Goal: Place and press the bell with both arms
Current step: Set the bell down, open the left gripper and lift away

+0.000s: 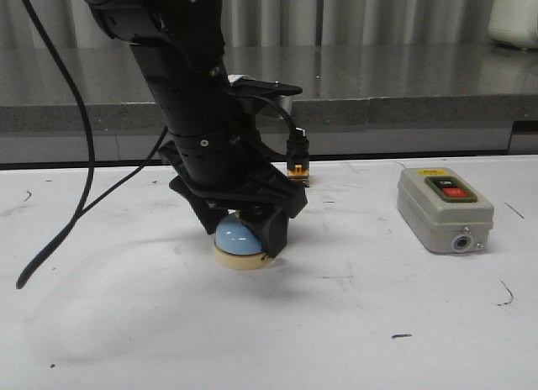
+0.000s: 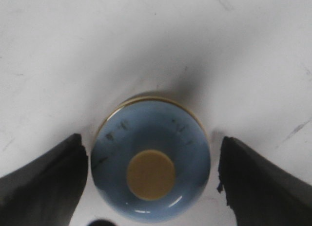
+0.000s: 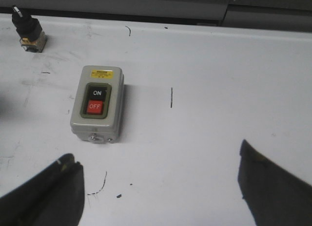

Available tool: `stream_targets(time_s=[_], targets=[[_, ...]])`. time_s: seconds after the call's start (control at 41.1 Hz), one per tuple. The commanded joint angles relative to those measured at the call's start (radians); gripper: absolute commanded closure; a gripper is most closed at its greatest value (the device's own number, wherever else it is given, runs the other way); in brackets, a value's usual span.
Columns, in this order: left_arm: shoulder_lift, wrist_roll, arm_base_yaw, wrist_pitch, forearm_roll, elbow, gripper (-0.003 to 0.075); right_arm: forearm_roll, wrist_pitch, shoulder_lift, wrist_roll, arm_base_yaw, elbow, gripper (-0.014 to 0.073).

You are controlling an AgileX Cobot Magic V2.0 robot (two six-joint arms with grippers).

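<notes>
- Two fingers of your left claw (image 2: 152, 187) flank the bell (image 2: 151, 160) on the tabletop (image 1: 126, 323), narrow gaps showing either side.
- Your right claw (image 3: 161, 187) hangs spread wide, holding nothing, in front and to the right of the switch box (image 3: 96, 103).

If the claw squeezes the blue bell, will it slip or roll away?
The bell might slip, since its dome looks smooth and glossy and curves away from the left gripper. Rolling seems unlikely: it sits upright on a flat round base on the table. It looks rigid.
</notes>
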Motion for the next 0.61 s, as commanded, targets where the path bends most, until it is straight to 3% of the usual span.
stream_targets(time_s=[0.0,0.219,0.583], targets=[[-0.062,-0.024,-0.007,-0.014,-0.006,-0.039,0.0179,-0.011,-0.062,0.001,-0.012,-0.001,-0.037,-0.0059],[-0.186,-0.058,-0.007,-0.007,-0.006,-0.019,0.0185,-0.011,-0.062,0.001,-0.012,-0.001,-0.037,-0.0059],[-0.654,-0.064,0.087,-0.018,-0.009,0.244,0.0185,-0.011,-0.062,0.001,-0.012,-0.001,-0.037,-0.0059]])
